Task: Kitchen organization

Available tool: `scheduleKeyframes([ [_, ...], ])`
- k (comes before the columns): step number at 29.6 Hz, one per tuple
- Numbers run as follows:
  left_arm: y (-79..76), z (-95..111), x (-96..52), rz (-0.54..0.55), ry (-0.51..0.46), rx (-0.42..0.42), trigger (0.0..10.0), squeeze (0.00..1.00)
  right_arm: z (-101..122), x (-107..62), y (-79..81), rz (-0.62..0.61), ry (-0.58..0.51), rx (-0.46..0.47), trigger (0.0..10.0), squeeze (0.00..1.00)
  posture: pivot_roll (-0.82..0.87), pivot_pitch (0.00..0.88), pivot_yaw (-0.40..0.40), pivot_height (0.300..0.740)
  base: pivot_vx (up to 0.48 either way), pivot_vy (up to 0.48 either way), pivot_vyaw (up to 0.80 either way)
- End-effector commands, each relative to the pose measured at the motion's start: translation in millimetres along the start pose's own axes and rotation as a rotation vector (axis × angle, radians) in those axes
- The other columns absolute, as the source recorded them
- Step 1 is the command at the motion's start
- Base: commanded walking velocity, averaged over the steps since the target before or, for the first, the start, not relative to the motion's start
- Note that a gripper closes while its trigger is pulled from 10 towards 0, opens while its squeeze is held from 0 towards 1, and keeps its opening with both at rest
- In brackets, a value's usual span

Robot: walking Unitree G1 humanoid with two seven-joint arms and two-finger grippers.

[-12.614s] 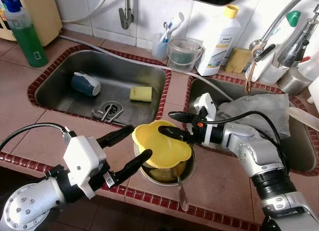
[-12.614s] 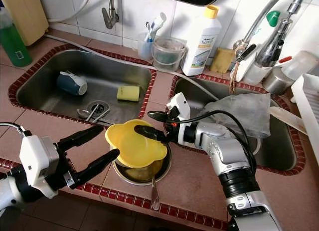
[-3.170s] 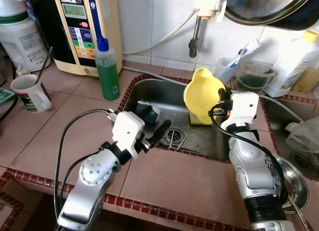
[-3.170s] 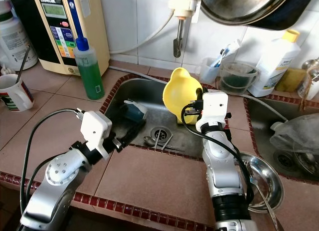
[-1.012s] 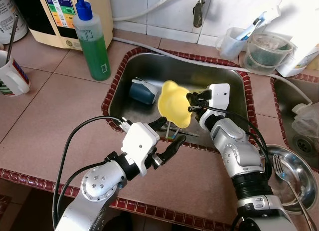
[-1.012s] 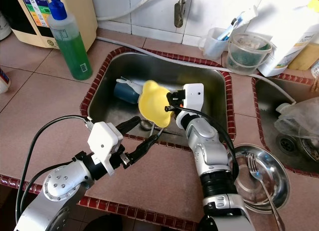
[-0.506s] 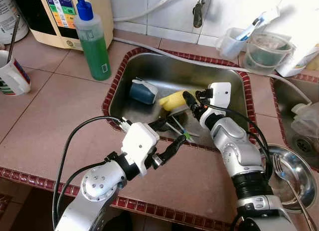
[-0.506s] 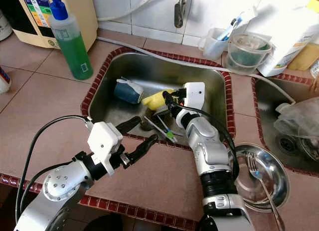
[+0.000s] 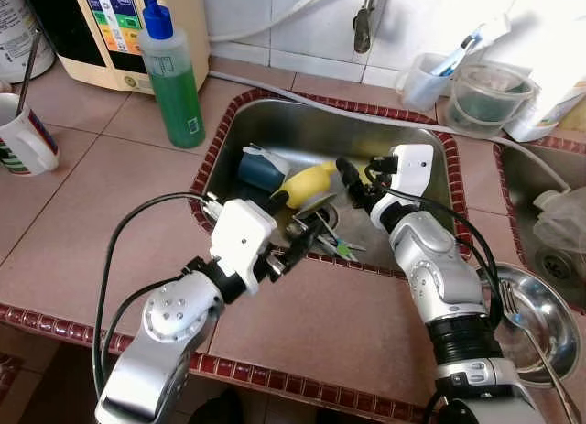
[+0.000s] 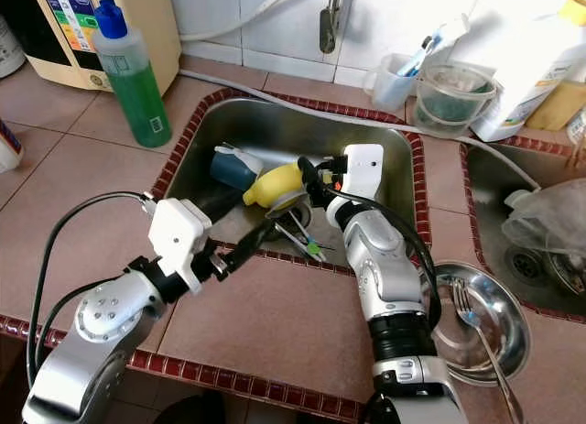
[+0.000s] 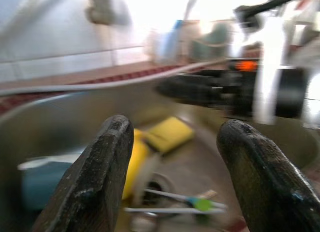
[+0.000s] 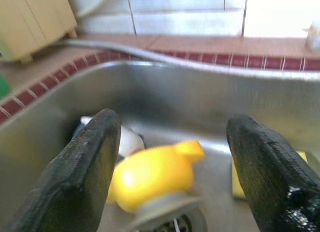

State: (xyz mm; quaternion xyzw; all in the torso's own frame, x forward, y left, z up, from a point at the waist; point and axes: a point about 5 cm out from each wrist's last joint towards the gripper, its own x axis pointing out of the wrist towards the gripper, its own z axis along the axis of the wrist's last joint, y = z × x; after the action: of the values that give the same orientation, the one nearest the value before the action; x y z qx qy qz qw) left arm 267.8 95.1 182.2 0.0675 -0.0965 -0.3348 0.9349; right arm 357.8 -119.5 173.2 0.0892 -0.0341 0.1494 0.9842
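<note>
**Yellow bowl now down in the sink, right arm's jaws empty**

Yellow bowl (image 10: 272,184) lies on its side on the floor of the left sink (image 10: 366,138), resting against the drain ring and just beside the blue mug (image 10: 229,167), which also lies tipped over. Earlier the bowl was up in the air, pinched in the right gripper (image 10: 309,179); half a second ago it had already dropped low into the basin. Now the right gripper hovers just above and behind it with its jaws spread wide and nothing between them — the right wrist view looks forward between the two black fingers (image 12: 85,172) at the bowl and the drain beneath.

The left gripper (image 9: 307,232) reaches over the front rim of the sink, its jaws also parted and holding nothing; its wrist view is blurred but shows the yellow sponge (image 11: 169,133) and a green-tipped utensil (image 11: 200,205) on the sink floor, with the right arm across from it.

On the desk around the sink stand the green soap bottle (image 9: 173,80), a cup with a toothbrush (image 9: 422,77) and a clear tub (image 9: 486,93); a steel bowl with a fork (image 10: 485,323) sits off to the robot's right.

Judging from this, the placing step looks finished: the bowl has gone from the desk side into the wash basin, and the release appears clean. The right arm seems free to back out for the next item — perhaps the steel bowl.
</note>
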Motion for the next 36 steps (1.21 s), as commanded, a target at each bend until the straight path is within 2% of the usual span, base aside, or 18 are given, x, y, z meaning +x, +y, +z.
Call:
scheduleKeyframes([
  [1, 7.6, -3, 0.4, 0.043, 0.002, 0.008, 10.0, 0.0, 7, -1.7, -1.0, -0.017, -0.045, -0.018, 10.0, 1.0, -0.04, 0.079, -0.042, 0.74, 0.0, 0.0, 0.0],
  [5, 21.1, -8, 2.7, 0.11, 0.013, 0.018, 10.0, 0.0, 5, -4.4, -0.8, -0.04, -0.072, -0.065, 10.0, 1.0, -0.04, 0.046, -0.039, 0.74, 0.0, 0.0, 0.0],
  [7, 22.3, -9, 3.0, 0.117, 0.014, 0.019, 10.0, 0.0, 5, -4.5, -0.9, -0.044, -0.073, -0.065, 10.0, 1.0, -0.04, 0.046, -0.039, 0.74, 0.0, 0.0, 0.0],
  [11, 36.8, -14, 9.4, 0.231, 0.003, -0.025, 10.0, 0.0, 6, -6.2, 0.6, -0.062, -0.107, -0.072, 10.0, 1.0, -0.05, 0.014, -0.031, 0.74, 0.0, 0.0, 0.0],
  [16, 41.6, -18, 9.8, 0.284, 0.008, -0.042, 10.0, 0.0, 8, -7.9, -1.0, -0.081, -0.135, -0.093, 10.0, 1.0, -0.05, 0.002, -0.027, 0.74, 0.0, 0.0, 0.0],
  [23, 46.4, -22, 8.7, 0.317, 0.001, -0.068, 10.0, 0.0, 12, -14.1, -4.2, -0.14, -0.226, -0.192, 10.0, 1.0, -0.04, 0.0, -0.018, 0.74, 0.0, 0.0, 0.0],
  [24, 48.4, -22, 9.2, 0.328, -0.009, -0.071, 10.0, 0.0, 12, -14.8, -3.5, -0.148, -0.241, -0.198, 10.0, 0.91, -0.04, 0.0, -0.017, 0.74, 0.0, 0.0, 0.0],
  [25, 49.7, -22, 9.2, 0.334, -0.012, -0.068, 10.0, 0.0, 12, -15.3, -2.2, -0.148, -0.247, -0.213, 10.0, 0.0, -0.05, 0.0, -0.015, 0.74, 0.0, 0.0, 0.0],
  [30, 54.2, -21, 8.8, 0.36, -0.021, -0.051, 10.0, 0.0, 8, -17.2, 2.4, -0.147, -0.253, -0.244, 10.0, 0.0, -0.05, 0.0, -0.007, 0.74, 0.0, 0.0, 0.0],
  [36, 58.0, -20, 8.1, 0.387, -0.051, -0.087, 10.0, 0.0, 2, -22.5, 5.1, -0.153, -0.259, -0.268, 10.0, 0.0, -0.06, 0.0, -0.006, 0.74, 0.0, -0.104, 0.0],
])
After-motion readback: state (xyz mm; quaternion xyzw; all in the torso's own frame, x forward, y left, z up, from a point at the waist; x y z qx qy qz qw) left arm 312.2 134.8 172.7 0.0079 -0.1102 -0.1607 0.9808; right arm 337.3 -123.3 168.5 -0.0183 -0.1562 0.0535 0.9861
